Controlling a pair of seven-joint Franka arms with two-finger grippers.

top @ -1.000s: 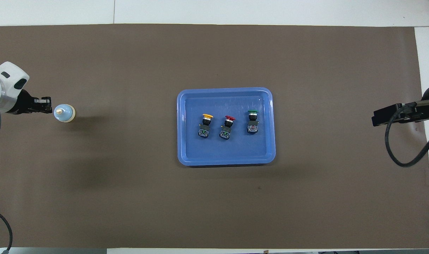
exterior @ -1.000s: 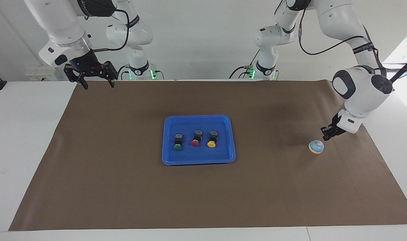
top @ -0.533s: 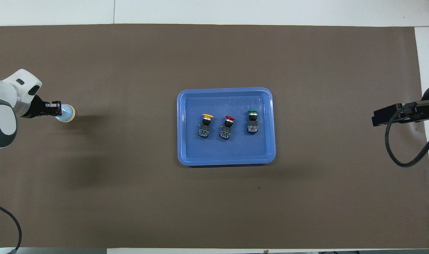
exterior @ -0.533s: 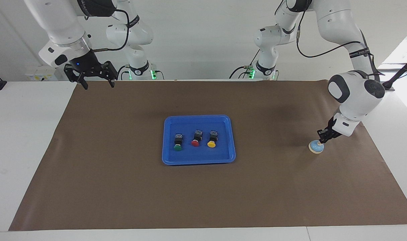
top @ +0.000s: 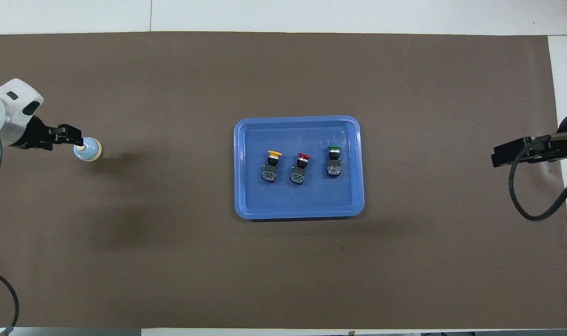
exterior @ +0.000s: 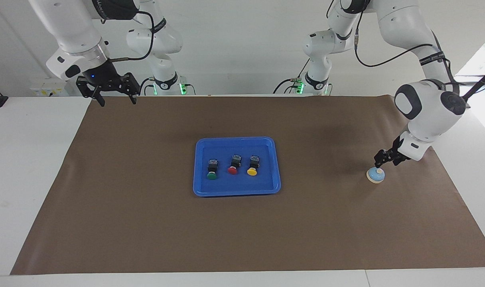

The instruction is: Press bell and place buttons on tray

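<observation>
Bell (exterior: 375,175): small light-blue dome on a cream base rim, cream knob on top, standing on the brown paper sheet (exterior: 146,223) toward the left arm's end of the bench (exterior: 27,159), well apart from the tray.

Tray (exterior: 237,190): shallow bright-blue plastic rectangle with rounded corners and a raised rim, mid-sheet. Three buttons lie in it in a row, each with a black body and a mushroom cap: yellow button (exterior: 252,165) toward the left arm's end, red button (exterior: 234,164) in the middle, green button (exterior: 212,169) toward the right arm's end. Caps point away from the robots.

Left gripper (exterior: 383,158): facing view shows it just above the bell's knob with a small gap, tips apart, holding nothing. The overhead view (top: 65,136) puts it flush beside the knob, so the height gap reads only from the facing view.

Right gripper (exterior: 115,97): waits high over the sheet's short edge at the right arm's end, about midway along, jaws wide open, empty. The overhead view shows the whole black gripper and its cable.
</observation>
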